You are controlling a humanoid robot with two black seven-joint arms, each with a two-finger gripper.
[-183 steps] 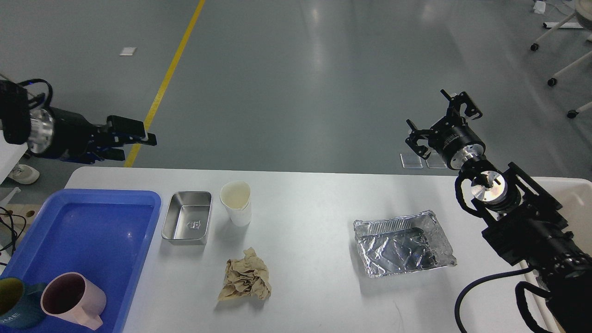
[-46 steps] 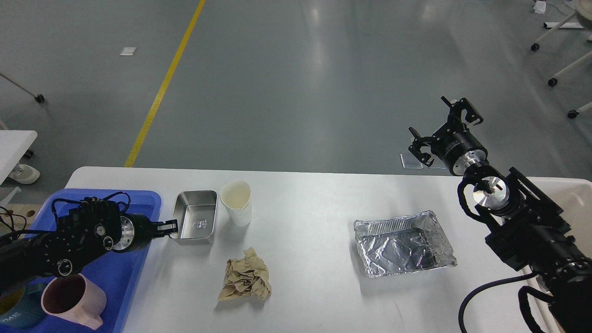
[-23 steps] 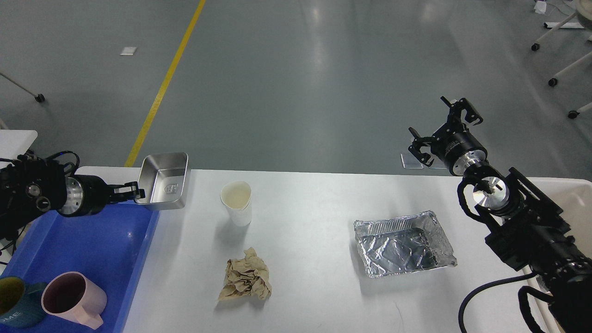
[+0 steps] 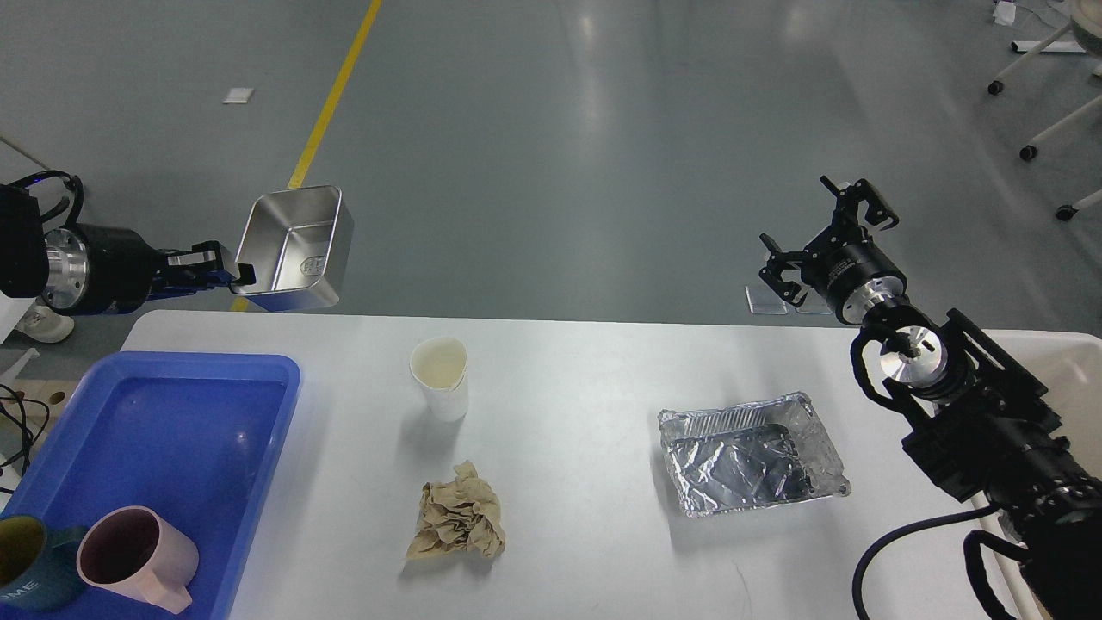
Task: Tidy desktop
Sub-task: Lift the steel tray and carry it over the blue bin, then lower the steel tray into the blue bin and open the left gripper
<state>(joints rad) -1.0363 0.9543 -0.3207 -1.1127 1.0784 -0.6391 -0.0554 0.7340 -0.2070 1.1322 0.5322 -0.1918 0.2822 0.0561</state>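
The white desktop (image 4: 568, 525) fills the lower part of the head view. My left gripper (image 4: 225, 270) is shut on the near rim of a shiny steel tin (image 4: 293, 244) and holds it tilted in the air beyond the desktop's far left corner. On the desktop stand a white paper cup (image 4: 441, 375), a crumpled brown paper ball (image 4: 456, 519) and a crinkled foil tray (image 4: 749, 452). My right gripper (image 4: 822, 231) is open and empty, raised past the far right edge.
A blue plastic tray (image 4: 164, 430) lies at the left with a pink mug (image 4: 133, 555) and a dark teal mug (image 4: 26, 573) in its near end. A beige bin's edge (image 4: 1072, 370) shows at the far right, behind my right arm.
My left gripper came down to the steel tin beside the blue tray, closed on its rim and lifted it up and back over the far left corner. The right arm has barely moved.
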